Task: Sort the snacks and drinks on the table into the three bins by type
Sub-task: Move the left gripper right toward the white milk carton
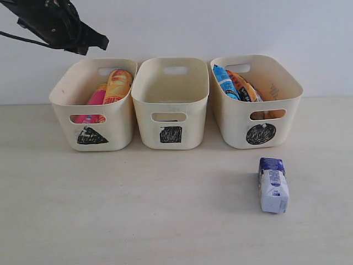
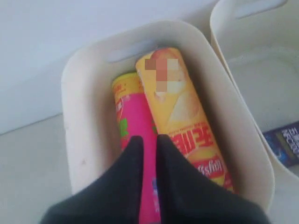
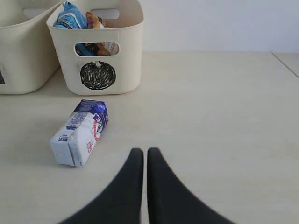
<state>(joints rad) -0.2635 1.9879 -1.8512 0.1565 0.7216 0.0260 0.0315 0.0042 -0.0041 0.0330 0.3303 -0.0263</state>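
Observation:
My left gripper (image 2: 149, 138) is shut and empty above the triangle bin (image 1: 66, 102). A pink chip tube (image 2: 135, 126) and a yellow-orange one (image 2: 180, 112) lie side by side in that bin. The blue bag (image 1: 224, 81) and the orange-brown bag (image 1: 241, 85) stand in the circle bin (image 1: 287, 102). A dark purple box (image 2: 284, 143) lies in the square bin (image 1: 172, 105). The white-and-blue carton (image 3: 80, 133) lies on its side on the table (image 1: 138, 210), in front of the circle bin. My right gripper (image 3: 142, 151) is shut and empty well above the table, a little beside that carton.
The three bins stand in a row against the white back wall. The left arm (image 1: 55, 25) hangs dark above the triangle bin (image 2: 93, 60) at the upper left of the exterior view. The right arm does not show there.

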